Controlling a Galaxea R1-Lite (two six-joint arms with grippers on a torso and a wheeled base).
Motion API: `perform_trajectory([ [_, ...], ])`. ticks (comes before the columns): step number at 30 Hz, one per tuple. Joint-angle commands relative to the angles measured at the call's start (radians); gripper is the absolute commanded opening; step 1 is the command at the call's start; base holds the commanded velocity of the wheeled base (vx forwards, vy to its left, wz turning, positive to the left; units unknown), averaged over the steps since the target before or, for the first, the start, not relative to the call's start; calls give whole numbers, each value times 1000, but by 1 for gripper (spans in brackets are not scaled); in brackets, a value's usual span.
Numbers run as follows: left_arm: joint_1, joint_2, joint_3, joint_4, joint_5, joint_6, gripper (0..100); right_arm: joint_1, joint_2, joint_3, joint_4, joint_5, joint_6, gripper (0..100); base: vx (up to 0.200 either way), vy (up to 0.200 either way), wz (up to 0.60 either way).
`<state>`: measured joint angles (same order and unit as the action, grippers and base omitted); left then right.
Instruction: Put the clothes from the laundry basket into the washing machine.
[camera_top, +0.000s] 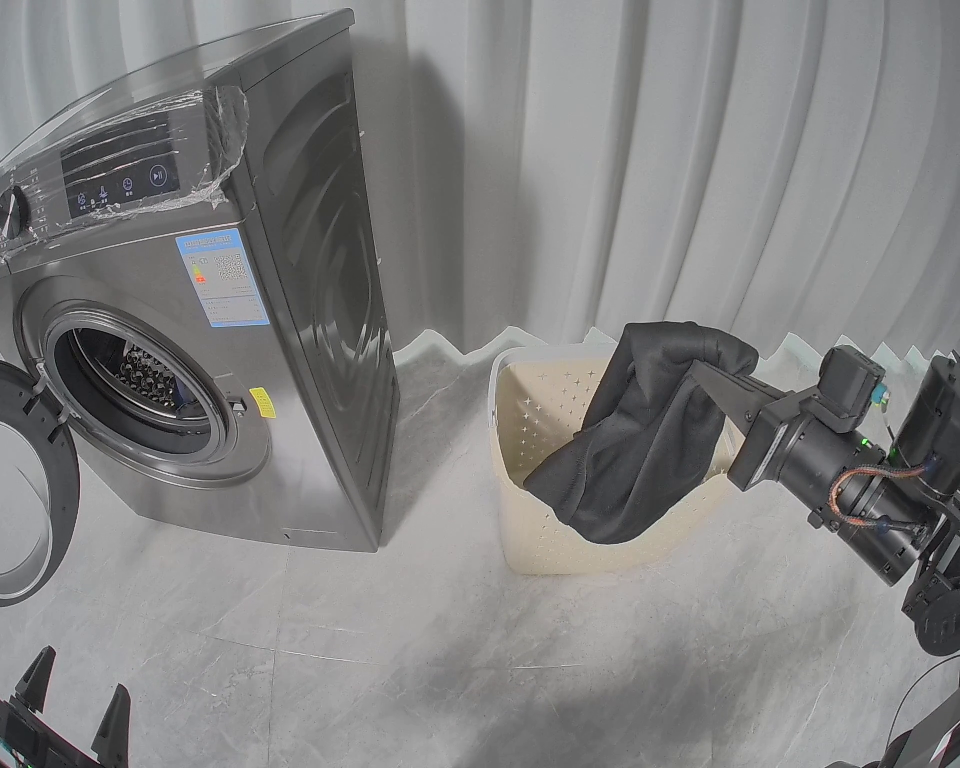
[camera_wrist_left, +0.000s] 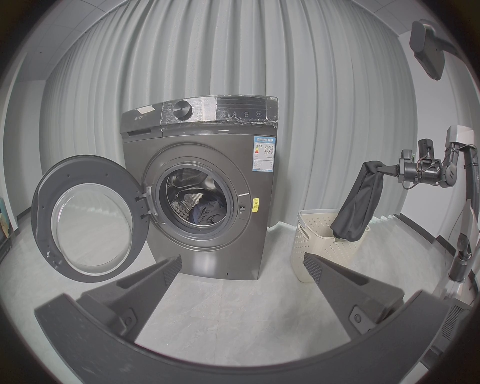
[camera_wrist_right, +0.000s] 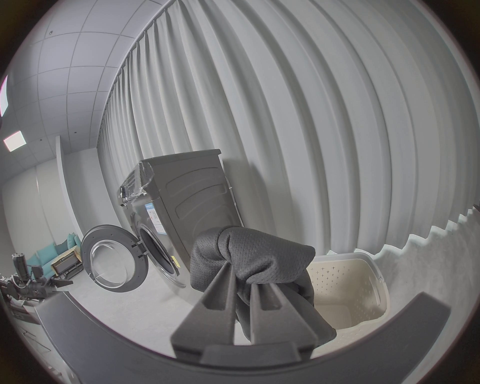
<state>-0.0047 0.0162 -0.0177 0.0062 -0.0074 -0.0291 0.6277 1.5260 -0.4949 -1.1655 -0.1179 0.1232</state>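
My right gripper (camera_top: 700, 372) is shut on a dark grey garment (camera_top: 640, 440), held up over the cream laundry basket (camera_top: 530, 420) with its lower end draped across the basket's rim. The right wrist view has the garment (camera_wrist_right: 255, 257) bunched over the closed fingers (camera_wrist_right: 220, 295), the basket (camera_wrist_right: 350, 285) just behind. The grey washing machine (camera_top: 200, 300) stands at the left with its round door (camera_top: 30, 490) swung open. Inside the drum, clothes (camera_wrist_left: 202, 210) lie in the left wrist view. My left gripper (camera_wrist_left: 240, 270) is open and low, facing the machine, nothing between its fingers.
White curtains (camera_top: 650, 160) hang behind the machine and the basket. Pale marble-look floor (camera_top: 420, 640) stretches between the machine's front and the basket. The open door (camera_wrist_left: 90, 220) juts out on the machine's left side.
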Motion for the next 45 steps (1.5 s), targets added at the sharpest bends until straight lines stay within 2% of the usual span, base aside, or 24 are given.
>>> perform_trajectory([
  [1, 0, -15, 15, 0, 0, 0, 100, 10, -41, 6, -2, 0, 1, 0, 0, 0, 0],
  [7, 0, -15, 15, 0, 0, 0, 100, 26, -41, 6, -14, 0, 1, 0, 0, 0, 0],
  [11, 0, -13, 15, 0, 0, 0, 100, 60, -38, 6, -22, 1, 3, 0, 0, 200, 0],
  [20, 0, -13, 15, 1, 0, -6, 100, 86, -10, 6, -62, 1, 4, 0, 0, 200, 0],
  [40, -1, -13, 15, 1, 0, -6, 100, 98, 13, 9, -85, 1, 6, 0, 0, 200, 0],
  [45, -1, -13, 15, 1, 0, -6, 100, 99, 14, 9, -85, 3, 6, 0, 0, 0, 0],
])
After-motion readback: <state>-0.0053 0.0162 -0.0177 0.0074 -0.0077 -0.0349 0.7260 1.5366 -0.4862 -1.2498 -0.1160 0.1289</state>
